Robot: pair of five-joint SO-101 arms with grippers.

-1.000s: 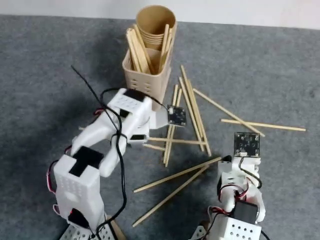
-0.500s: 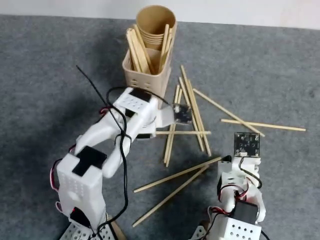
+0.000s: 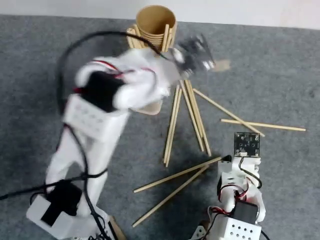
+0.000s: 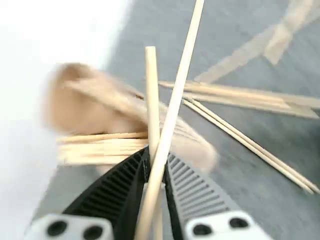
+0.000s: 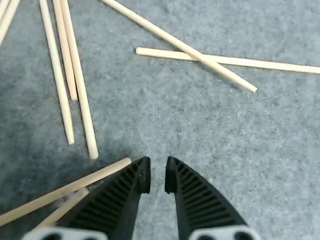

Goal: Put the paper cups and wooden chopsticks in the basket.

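**A:** What has the left gripper (image 4: 155, 167) got?

**B:** Its ribbed fingers (image 4: 117, 187) are pinching two sticks. These pinched chopsticks (image 4: 172, 100) meet between the fingers and splay apart beyond the tips. One runs far out and the other ends shorter.

**A:** And the basket?

**B:** In the left wrist view there is a blurred tan shape ahead of the fingertips and off to one side. I cannot tell its parts. From the high view, the basket (image 3: 149, 108) is mostly behind the raised left arm. The paper cups (image 3: 156, 22) stand stacked in it, with upright chopsticks (image 3: 167, 37) beside them. The gripper is near the cups.

**A:** What about the right gripper (image 5: 157, 176)?

**B:** It is low over the grey mat (image 5: 240, 130). Its fingers are a narrow gap apart with nothing in the gap. One loose chopstick (image 5: 65, 190) ends just beside a fingertip, and I cannot tell whether they touch.

**A:** Is anything else near it?

**B:** A crossed pair (image 5: 200, 56) lies ahead of the tips, well apart from them. Three parallel sticks (image 5: 65, 75) lie ahead too, on the loose chopstick's side.
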